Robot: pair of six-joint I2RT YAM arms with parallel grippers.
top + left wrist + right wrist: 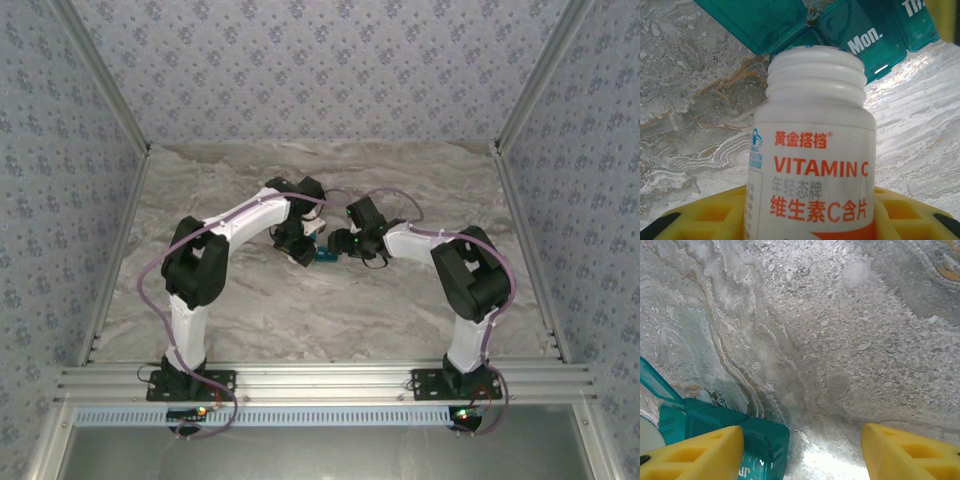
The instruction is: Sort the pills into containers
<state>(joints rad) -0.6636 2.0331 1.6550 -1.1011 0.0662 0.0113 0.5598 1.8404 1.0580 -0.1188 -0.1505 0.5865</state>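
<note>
My left gripper (810, 220) is shut on a white vitamin bottle (812, 150) with an orange "VITAMIN C" label. The bottle has no cap, and its threaded neck points at the teal pill box (855, 30). One lid (760, 20) of the box stands open beside a lid marked "Mon.". My right gripper (805, 452) is open, its left finger (700, 452) lying over the end of the pill box (760, 445) and its right finger over bare table. From above, both grippers (297, 245) (345, 243) meet at the box (326, 256) mid-table. The pills are hidden.
The marble table (300, 310) stretches on all sides of the box. Patterned walls with aluminium posts (110, 90) close off the left, right and back. A metal rail (320, 380) runs along the near edge by the arm bases.
</note>
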